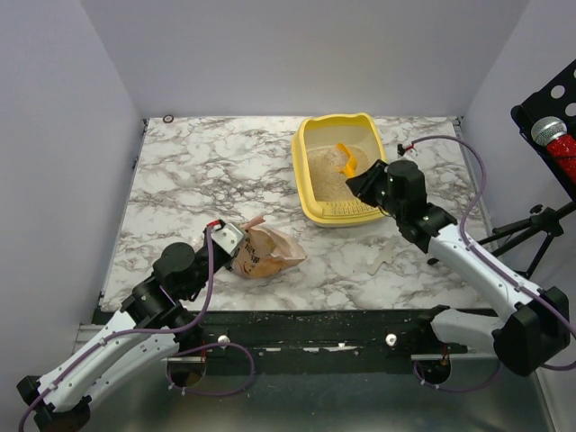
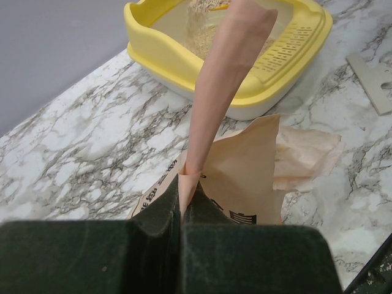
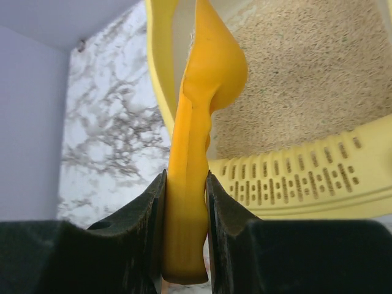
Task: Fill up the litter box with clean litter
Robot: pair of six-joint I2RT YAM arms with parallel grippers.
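The yellow litter box (image 1: 311, 191) stands at the back middle of the table, with beige clean litter (image 1: 329, 173) inside; both also show in the right wrist view, the litter box (image 3: 306, 180) and the litter (image 3: 306, 73). My right gripper (image 1: 362, 180) is shut on the handle of the orange scoop (image 3: 196, 141), whose bowl reaches over the litter. My left gripper (image 1: 227, 238) is shut on a folded edge of the pinkish-tan bag (image 2: 245, 177), which hangs crumpled at the front left of the litter box (image 2: 269, 92).
A pale flat scrap (image 1: 382, 262) lies on the marble near the right arm, and shows at the right edge of the left wrist view (image 2: 373, 79). A small dark ring (image 1: 168, 118) sits at the back left corner. No grains are scattered along the table's front edge (image 1: 297, 315).
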